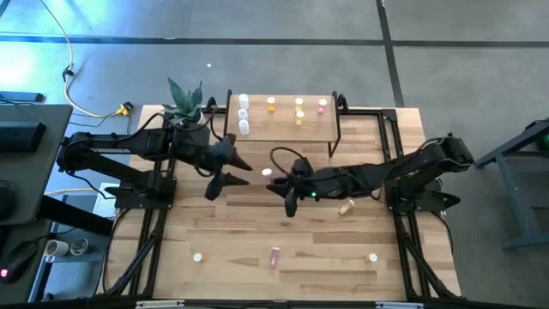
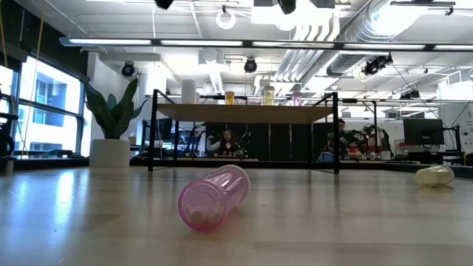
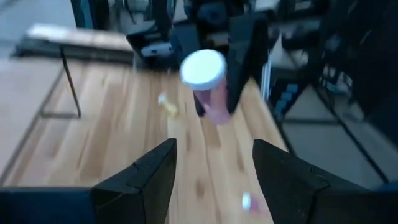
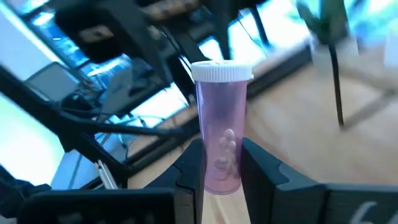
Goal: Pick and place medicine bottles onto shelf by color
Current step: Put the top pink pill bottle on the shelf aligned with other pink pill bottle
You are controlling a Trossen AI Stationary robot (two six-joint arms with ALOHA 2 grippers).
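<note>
Arms: two, each with one gripper, the left gripper (image 1: 225, 172) and the right gripper (image 1: 279, 182).
Shelf: one shelf (image 1: 283, 130) at the far side of the tabletop (image 1: 257, 232).
Bottles on the shelf: seven — three white bottles (image 1: 244, 115), three orange-yellow bottles (image 1: 298, 108), one pink bottle (image 1: 322, 106).
Bottles on the tabletop: four — one lying pink bottle (image 1: 274, 255), one lying yellowish bottle (image 1: 346, 207), two small upright bottles (image 1: 198, 257).
Bottles held: one pink white-capped bottle (image 4: 222, 149).
Potted plants: one potted plant (image 1: 184, 105).

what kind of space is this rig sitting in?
Probably an open-plan lab or office workshop: exposed ceiling ducts, a monitor on desks behind, people seated beyond the shelf, concrete floor around the table.
</note>
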